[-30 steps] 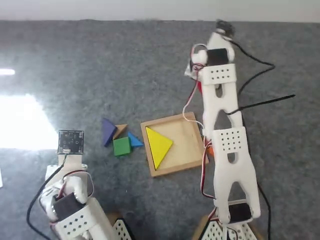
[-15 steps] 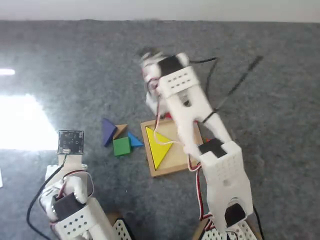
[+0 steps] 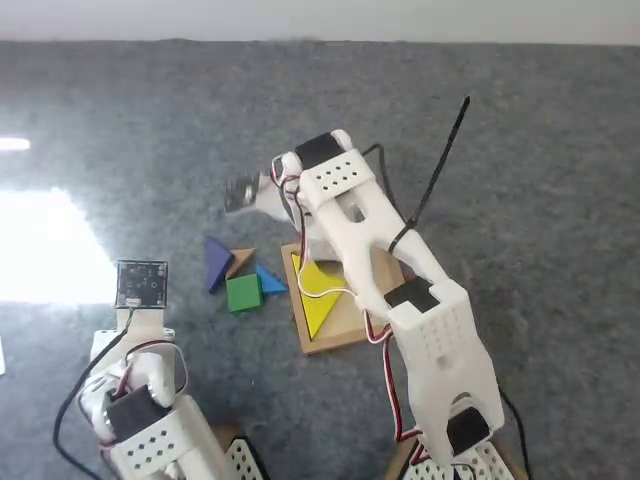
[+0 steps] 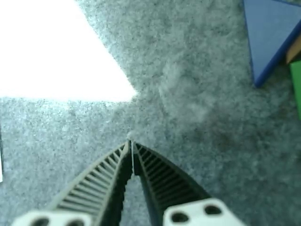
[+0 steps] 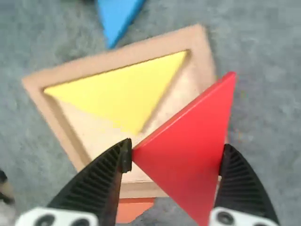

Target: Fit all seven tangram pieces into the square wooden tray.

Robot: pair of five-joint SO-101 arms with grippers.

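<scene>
The square wooden tray [image 3: 352, 325] [image 5: 42, 89] holds a large yellow triangle [image 3: 318, 285] [image 5: 120, 94]. My right gripper [image 5: 176, 155] hangs just above the tray, shut on a large red triangle [image 5: 193, 146] by one corner and the long edge opposite. The right arm [image 3: 370, 240] covers the tray's far side. Left of the tray lie a dark blue triangle [image 3: 214, 262] [image 4: 270, 37], a brown piece [image 3: 240, 262], a green square [image 3: 243, 293] and a light blue triangle [image 3: 270, 280] [image 5: 117, 14]. My left gripper [image 4: 131, 144] is shut and holds nothing, low over bare carpet short of that cluster.
Everything rests on grey carpet [image 3: 150, 130]. An orange piece [image 5: 134, 209] lies just outside the tray's edge, below my right gripper. A bright glare patch [image 3: 45, 245] covers the carpet at the left. Both arm bases stand at the near edge.
My right arm has swung left from beyond the tray's far right corner to over the tray, carrying the red triangle. The left arm has kept still.
</scene>
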